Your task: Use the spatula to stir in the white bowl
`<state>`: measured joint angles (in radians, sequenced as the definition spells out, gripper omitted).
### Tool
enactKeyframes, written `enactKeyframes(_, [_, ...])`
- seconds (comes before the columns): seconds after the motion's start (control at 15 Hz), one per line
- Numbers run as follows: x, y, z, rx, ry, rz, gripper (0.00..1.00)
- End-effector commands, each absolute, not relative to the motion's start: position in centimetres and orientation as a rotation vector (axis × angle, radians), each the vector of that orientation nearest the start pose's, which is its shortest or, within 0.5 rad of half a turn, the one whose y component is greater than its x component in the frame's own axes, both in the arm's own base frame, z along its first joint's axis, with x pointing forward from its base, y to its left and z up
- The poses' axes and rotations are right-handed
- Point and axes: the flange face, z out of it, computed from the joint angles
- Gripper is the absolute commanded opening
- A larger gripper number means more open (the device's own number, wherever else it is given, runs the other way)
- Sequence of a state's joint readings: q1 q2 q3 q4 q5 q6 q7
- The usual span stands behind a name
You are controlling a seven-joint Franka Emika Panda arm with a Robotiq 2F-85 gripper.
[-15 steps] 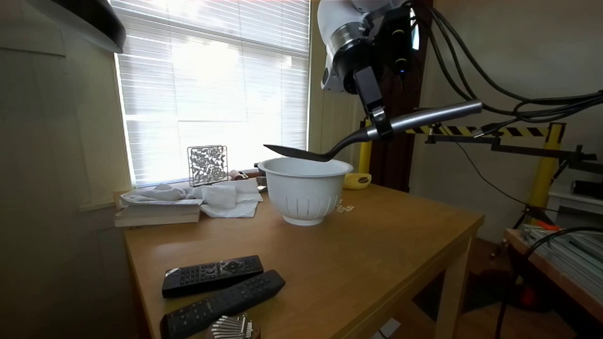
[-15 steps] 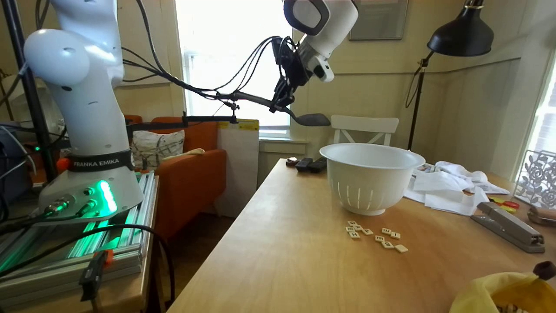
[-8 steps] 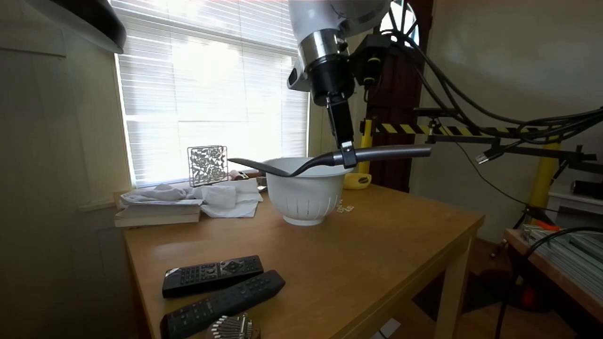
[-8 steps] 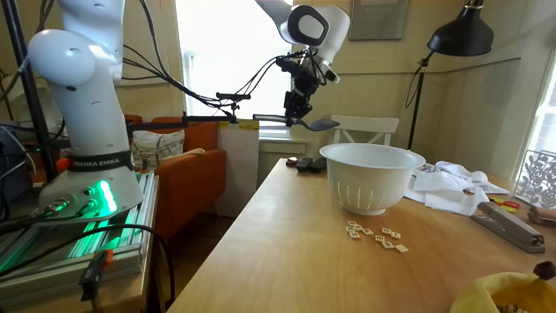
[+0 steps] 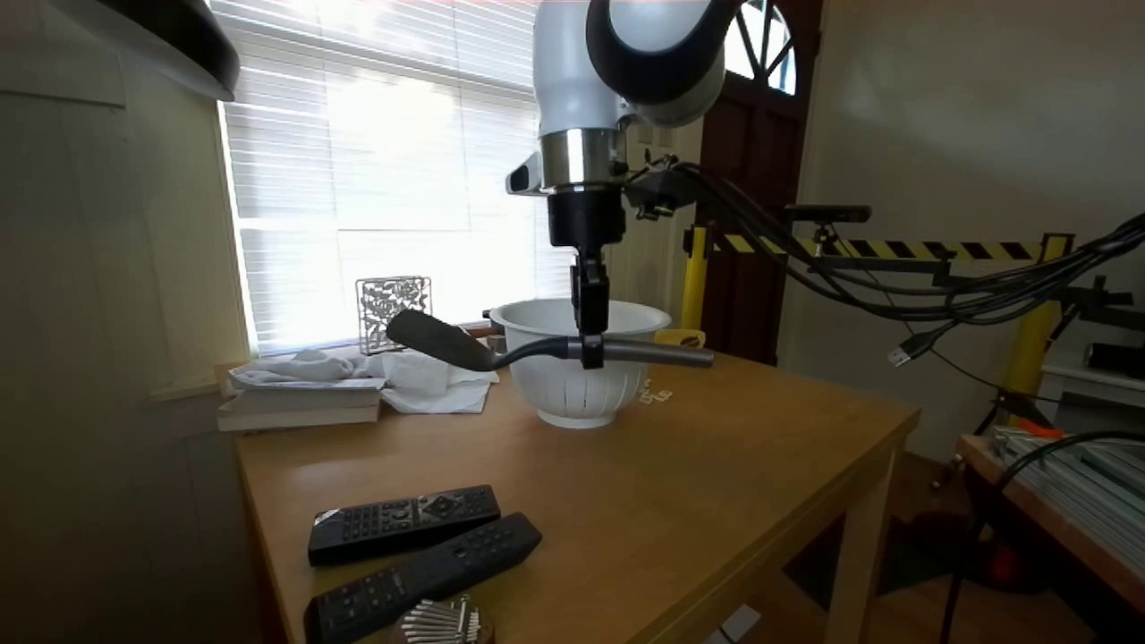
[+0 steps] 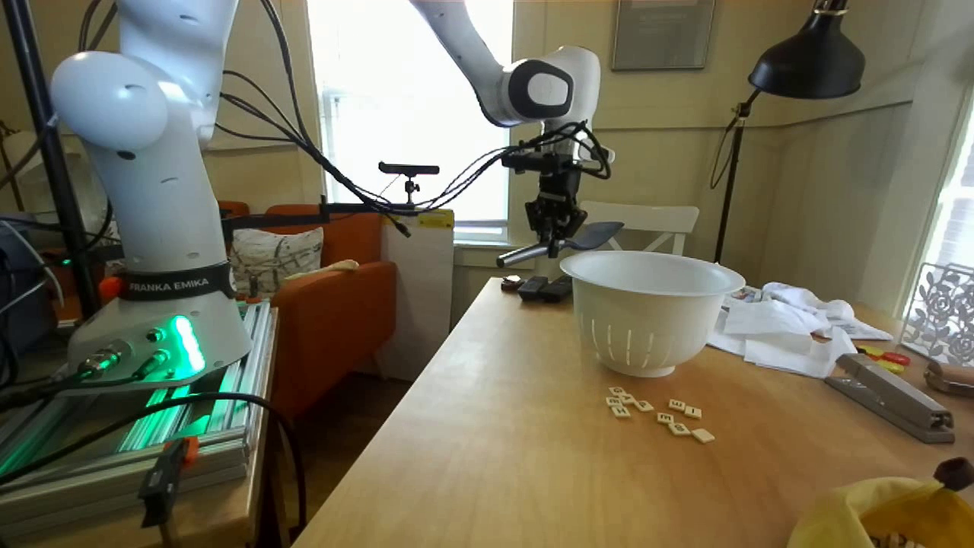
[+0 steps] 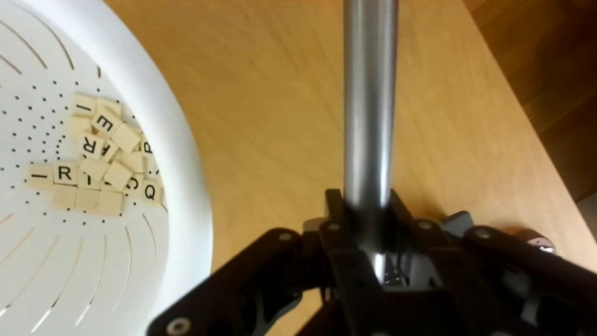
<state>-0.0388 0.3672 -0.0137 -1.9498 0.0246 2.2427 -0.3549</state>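
Foreground, in an exterior view: two black remote controls (image 5: 407, 524) on the wooden table (image 5: 716, 465). Next: gripper (image 5: 591, 349), clamped round the spatula (image 5: 550, 347) at the handle's front end, near the dark neck. Spatula's place: mid-air, outside the rim of the white bowl (image 5: 572, 389). Handling, by estimate: light, stiff, not fragile; its smooth round handle could roll or slip when the head meets resistance. Best hold: the handle, firmly; a grasp farther back would likely give deeper reach. Behind: the white bowl, upright, slotted, letter tiles (image 7: 95, 167) heaped inside, stirring already over. Beyond: window blinds (image 5: 411, 206), brightly lit.
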Motion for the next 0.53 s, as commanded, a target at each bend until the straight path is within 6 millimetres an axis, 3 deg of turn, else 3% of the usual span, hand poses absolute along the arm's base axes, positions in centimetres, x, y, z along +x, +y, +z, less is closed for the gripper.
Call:
enactKeyframes(0.0, [60.5,-2.1,27.0,-3.122,-0.488,0.02,0.06])
enactKeyframes(0.47, [59.3,-2.7,24.2,-3.198,-0.203,0.019,0.06])
